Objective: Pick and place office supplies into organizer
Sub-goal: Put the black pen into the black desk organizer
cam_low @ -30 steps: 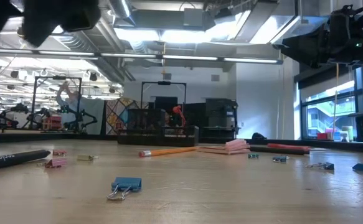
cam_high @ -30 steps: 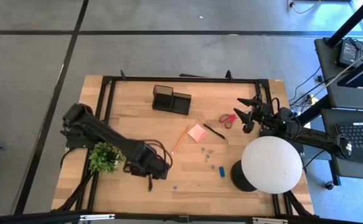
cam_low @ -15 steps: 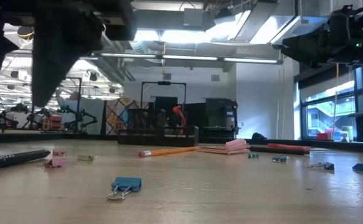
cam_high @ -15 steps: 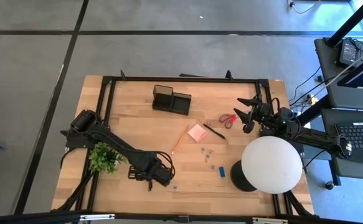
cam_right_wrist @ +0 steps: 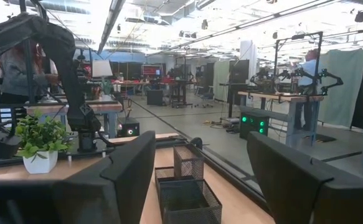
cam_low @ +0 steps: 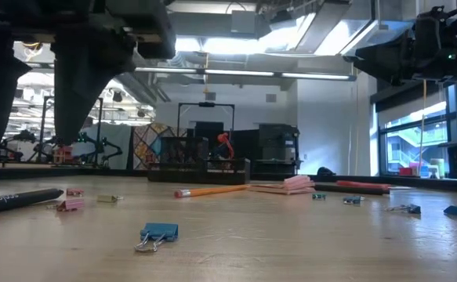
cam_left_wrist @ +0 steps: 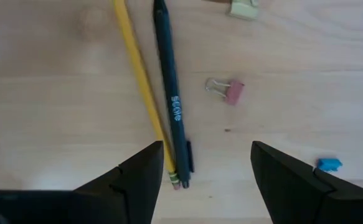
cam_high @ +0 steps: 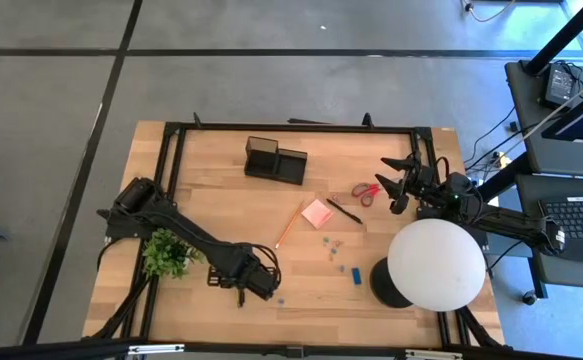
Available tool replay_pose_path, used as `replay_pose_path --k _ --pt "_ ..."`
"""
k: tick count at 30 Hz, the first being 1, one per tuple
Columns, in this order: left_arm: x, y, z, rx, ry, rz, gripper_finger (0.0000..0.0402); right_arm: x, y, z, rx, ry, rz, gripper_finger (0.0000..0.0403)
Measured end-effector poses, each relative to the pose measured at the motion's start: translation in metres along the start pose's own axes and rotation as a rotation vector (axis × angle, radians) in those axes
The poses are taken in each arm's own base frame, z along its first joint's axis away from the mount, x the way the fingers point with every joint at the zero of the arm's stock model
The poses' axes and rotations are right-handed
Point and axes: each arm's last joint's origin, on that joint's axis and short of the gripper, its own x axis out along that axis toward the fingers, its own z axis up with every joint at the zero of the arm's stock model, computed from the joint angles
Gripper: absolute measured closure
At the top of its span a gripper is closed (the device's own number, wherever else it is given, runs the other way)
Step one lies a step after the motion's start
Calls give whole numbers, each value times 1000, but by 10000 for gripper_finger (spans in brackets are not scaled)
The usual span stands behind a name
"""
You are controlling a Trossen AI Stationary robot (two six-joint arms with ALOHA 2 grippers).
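Around the organizer [cam_high: 275,159]: nothing stowed yet, every supply loose on the wooden table [cam_high: 211,170].
Scissors [cam_high: 364,191], sticky-note pad [cam_high: 317,212] and pencil [cam_high: 289,225] lie near it toward the lamp [cam_high: 436,263]; left gripper [cam_left_wrist: 204,168], fingers spread and empty, hovers over a black pen [cam_left_wrist: 172,99] beside the plant [cam_high: 168,253]; right gripper [cam_right_wrist: 200,180] waits open, holding nothing, by the scissors. Workshop room beyond.

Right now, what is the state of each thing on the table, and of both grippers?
left gripper: open, above the black pen and yellow pencil
right gripper: open, empty, raised
organizer: upright, looks empty
scissors: lying flat
sticky-note pad: flat
pink clip: loose
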Motion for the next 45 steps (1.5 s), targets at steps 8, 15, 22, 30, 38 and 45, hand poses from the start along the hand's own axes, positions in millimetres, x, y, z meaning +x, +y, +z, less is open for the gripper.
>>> replay_pose_path --k 8,15,22,30,38,45 --pt "15 -2 -1 -17 -3 31 167 0 0 -1 0 7 0 146" --pt "29 -4 -2 -20 2 78 170 0 0 -3 -1 26 1 146" --pt "42 -9 -4 -11 15 61 167 0 0 -4 -5 42 1 146" --pt "42 -10 -2 -17 6 63 169 0 0 -4 -4 44 1 146" --pt "42 -10 -3 -14 18 63 170 0 0 -5 -4 48 2 146" --pt "42 -10 -10 37 72 42 167 0 0 -5 -3 48 2 146"
